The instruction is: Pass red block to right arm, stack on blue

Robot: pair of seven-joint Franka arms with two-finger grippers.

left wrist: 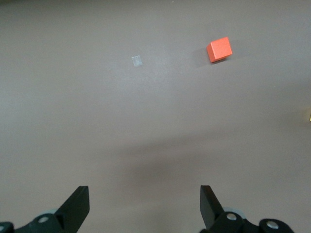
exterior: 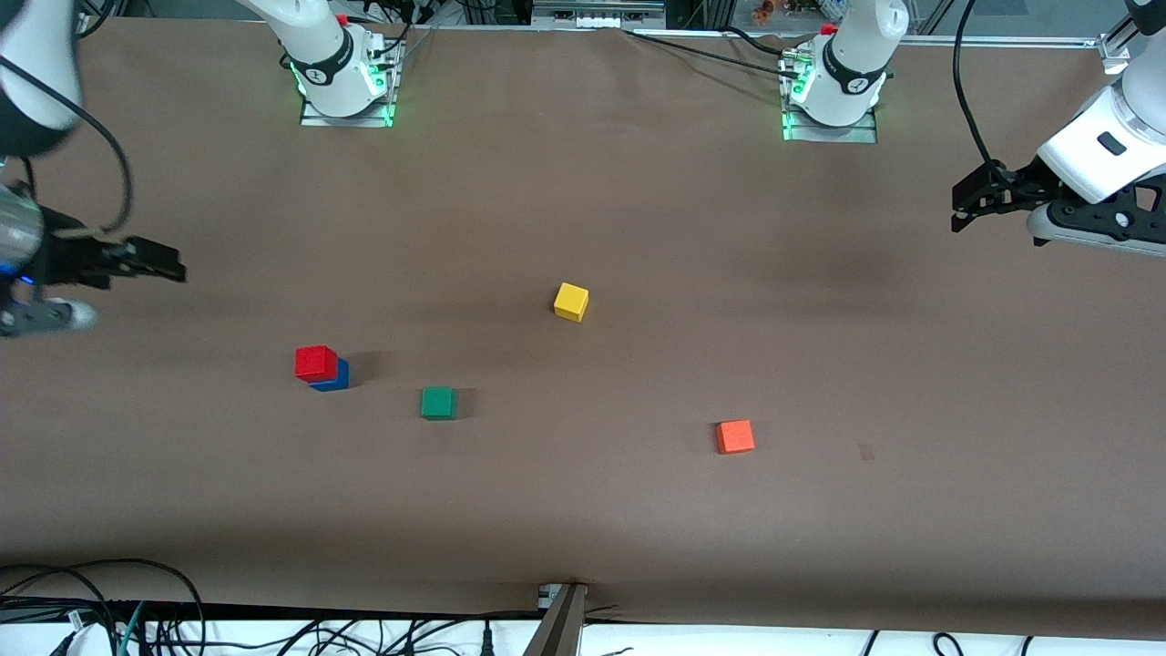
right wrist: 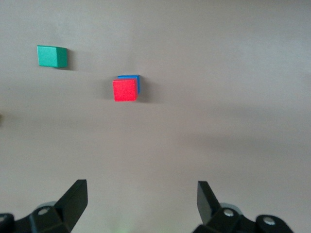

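The red block [exterior: 315, 362] sits on top of the blue cube [exterior: 335, 380], a little askew, toward the right arm's end of the table. The stack also shows in the right wrist view, red [right wrist: 125, 90] on blue [right wrist: 132, 77]. My right gripper [exterior: 175, 266] is open and empty, up in the air over the table's edge at its own end, apart from the stack. In its wrist view the right gripper [right wrist: 141, 188] has nothing between the fingers. My left gripper [exterior: 958, 210] is open and empty, raised at the left arm's end; in its wrist view the left gripper [left wrist: 145, 191] is over bare table.
A green cube [exterior: 438, 402] lies beside the stack toward the middle; it shows in the right wrist view [right wrist: 52, 56]. A yellow cube [exterior: 571, 302] lies mid-table. An orange-red cube [exterior: 734, 436] lies nearer the front camera; it shows in the left wrist view [left wrist: 219, 49]. A small tape patch [exterior: 866, 451] is beside it.
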